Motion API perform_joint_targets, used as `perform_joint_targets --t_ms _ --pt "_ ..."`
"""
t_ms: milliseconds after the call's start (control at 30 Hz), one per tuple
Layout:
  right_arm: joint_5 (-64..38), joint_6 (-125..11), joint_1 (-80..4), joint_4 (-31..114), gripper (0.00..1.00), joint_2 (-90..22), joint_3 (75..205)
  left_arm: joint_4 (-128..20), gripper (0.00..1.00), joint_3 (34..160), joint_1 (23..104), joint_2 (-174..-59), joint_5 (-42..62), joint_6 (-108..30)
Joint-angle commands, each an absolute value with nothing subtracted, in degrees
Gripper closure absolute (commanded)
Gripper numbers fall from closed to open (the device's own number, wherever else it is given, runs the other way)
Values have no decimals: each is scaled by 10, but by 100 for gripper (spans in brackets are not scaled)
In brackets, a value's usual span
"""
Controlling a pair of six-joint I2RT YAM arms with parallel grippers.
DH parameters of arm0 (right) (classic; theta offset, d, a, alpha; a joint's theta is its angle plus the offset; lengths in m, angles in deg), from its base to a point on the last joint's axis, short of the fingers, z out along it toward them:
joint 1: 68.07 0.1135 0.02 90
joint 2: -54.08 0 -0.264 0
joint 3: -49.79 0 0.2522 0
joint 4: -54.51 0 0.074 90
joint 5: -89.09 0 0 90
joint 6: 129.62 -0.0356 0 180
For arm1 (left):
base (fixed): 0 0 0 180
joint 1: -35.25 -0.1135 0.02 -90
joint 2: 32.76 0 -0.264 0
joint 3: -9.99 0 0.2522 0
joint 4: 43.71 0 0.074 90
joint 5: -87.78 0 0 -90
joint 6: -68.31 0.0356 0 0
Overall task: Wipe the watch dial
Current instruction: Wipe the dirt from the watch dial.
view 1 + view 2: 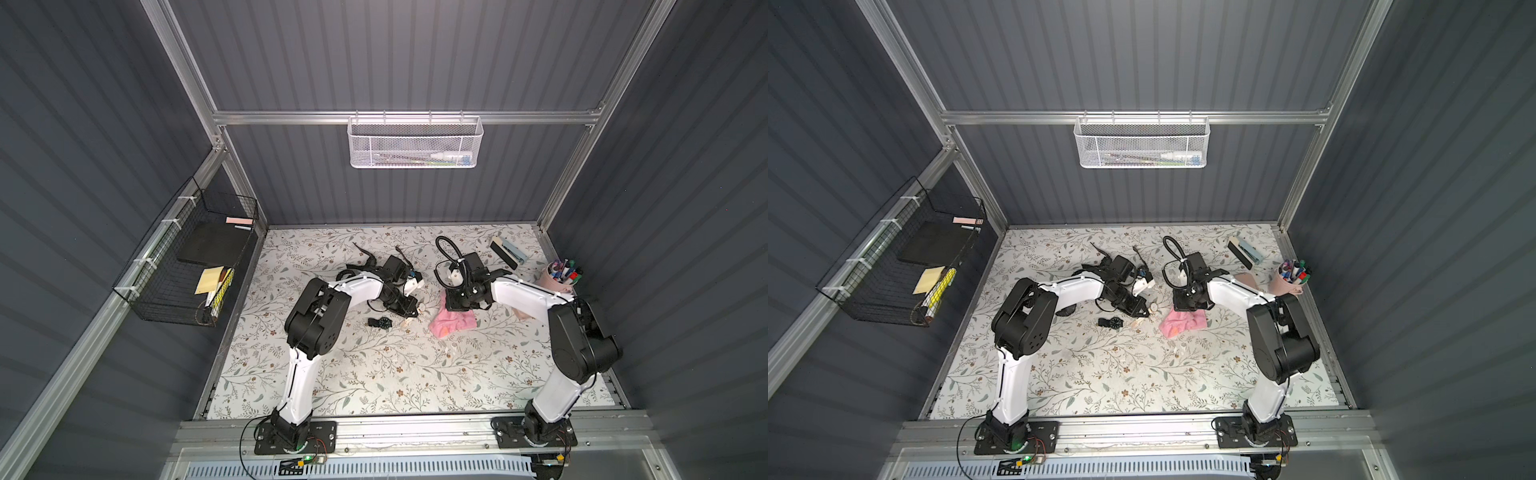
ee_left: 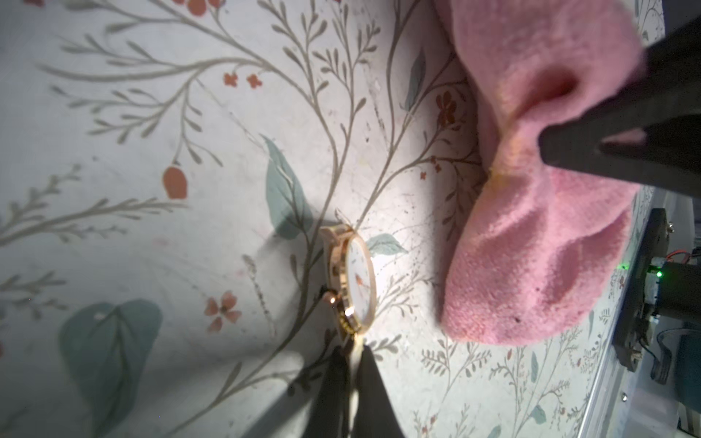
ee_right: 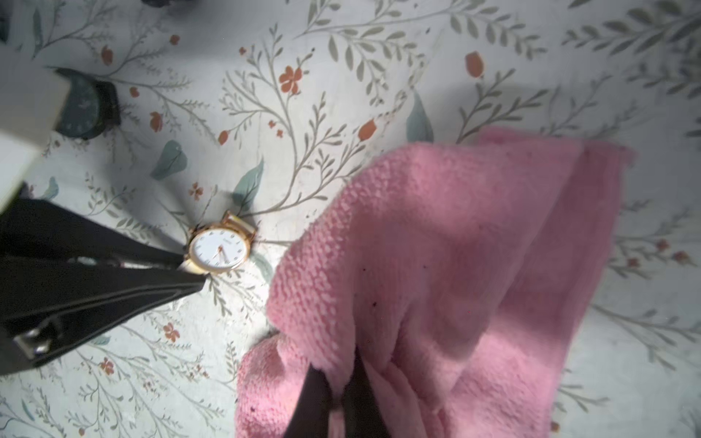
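The left fingers [image 2: 373, 383] are pinched shut on the strap of the gold watch [image 2: 343, 273], holding it propped on edge low over the flowered surface [image 2: 151, 227]; I cannot tell whether the case touches it. Its white dial [image 3: 218, 251] faces sideways toward the pink cloth [image 3: 455, 246], which the right fingers [image 3: 316, 394] clamp in a bunched fold. Cloth and dial are near but apart, with bare surface between them. The right arm has to close that gap, so the coming move likely means carrying the cloth's loose edge straight across onto the dial. A black watch [image 1: 380, 323] lies off to the side.
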State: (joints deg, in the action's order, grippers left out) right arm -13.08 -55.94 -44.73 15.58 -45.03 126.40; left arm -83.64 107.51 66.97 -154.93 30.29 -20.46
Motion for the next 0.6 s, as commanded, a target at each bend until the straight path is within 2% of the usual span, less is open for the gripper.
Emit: perform_joint_targets --t_ms 0,333,567 --pt "-149 -540 -430 172 99 -455 1265 -880 90 1095 673 -1574 286 -175" --pt "-183 -561 -389 188 100 -569 1353 -904 91 1128 673 -1617 263 -187" --pt "-109 -603 -407 182 100 -584 1358 -903 90 1123 673 -1616 267 -191"
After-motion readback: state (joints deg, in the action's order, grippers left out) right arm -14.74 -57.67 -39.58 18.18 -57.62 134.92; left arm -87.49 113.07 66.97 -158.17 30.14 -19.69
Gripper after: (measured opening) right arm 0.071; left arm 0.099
